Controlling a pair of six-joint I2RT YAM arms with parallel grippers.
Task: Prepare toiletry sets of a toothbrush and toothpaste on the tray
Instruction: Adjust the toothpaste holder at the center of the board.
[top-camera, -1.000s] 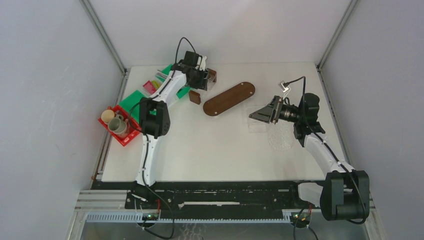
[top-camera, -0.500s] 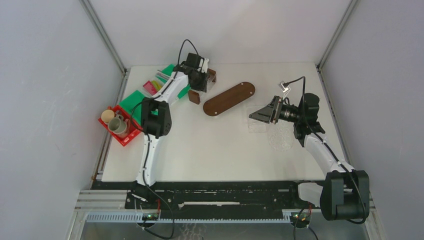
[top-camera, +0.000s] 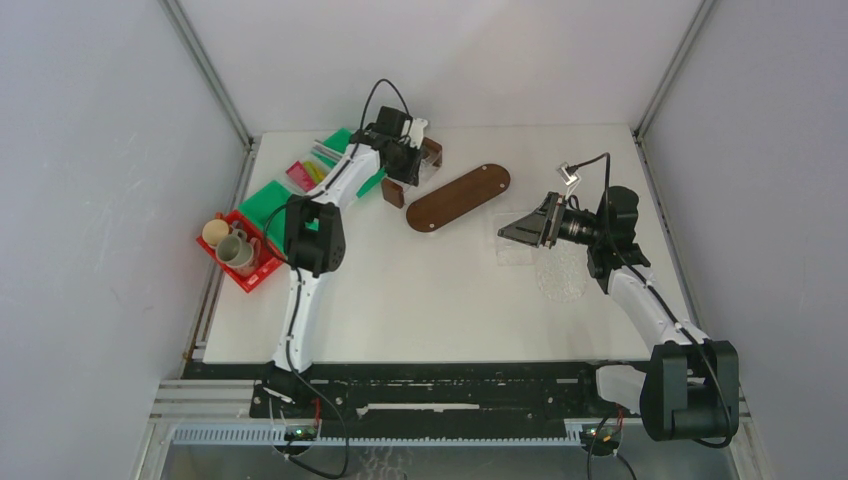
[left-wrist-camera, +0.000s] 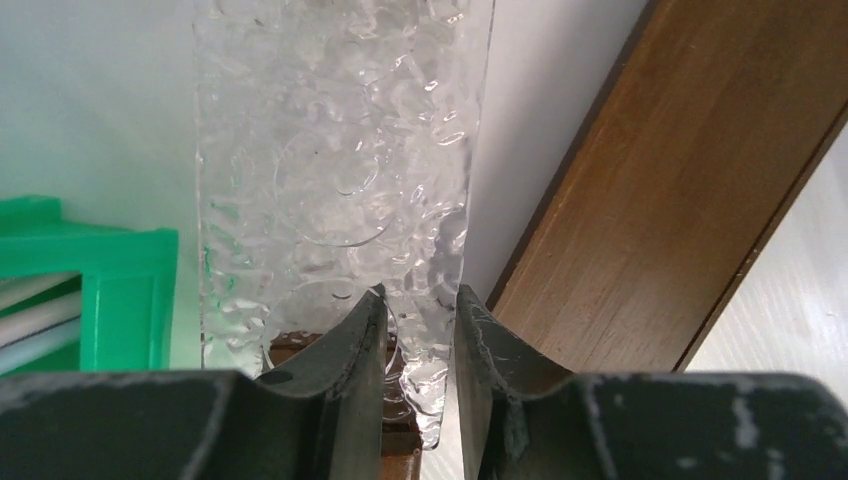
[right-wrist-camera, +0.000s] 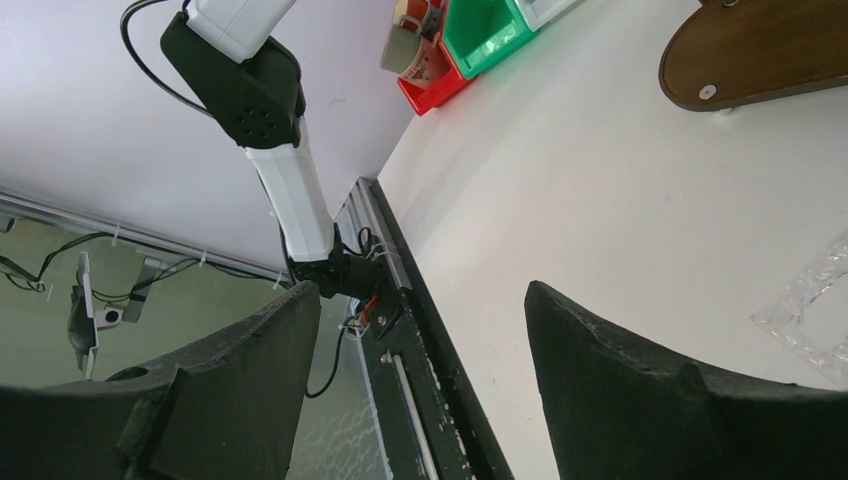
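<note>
My left gripper (top-camera: 412, 160) is towards the back of the table, shut on the rim of a clear textured dish (left-wrist-camera: 330, 150) that stands up in front of its camera. In the left wrist view the left gripper (left-wrist-camera: 420, 297) pinches that thin wall between both fingers. The oval wooden tray (top-camera: 458, 197) lies just to its right and shows as a brown board (left-wrist-camera: 680, 170). White toothbrushes (left-wrist-camera: 35, 322) lie in the green bin (left-wrist-camera: 130, 290). Cups (top-camera: 230, 243) stand in a red bin (top-camera: 255, 275). My right gripper (top-camera: 512, 230) hangs open and holds nothing.
Two small brown blocks (top-camera: 390, 193) (top-camera: 430, 150) sit beside the left gripper. Clear textured dishes (top-camera: 562, 272) lie on the table under the right arm, one showing at the right wrist view's edge (right-wrist-camera: 815, 310). Pink and yellow items (top-camera: 302, 172) sit in a white bin (top-camera: 262, 198).
The left gripper's jaws have narrowed onto the clear dish, and the gripper has shifted slightly to the right. The right arm has not moved.
</note>
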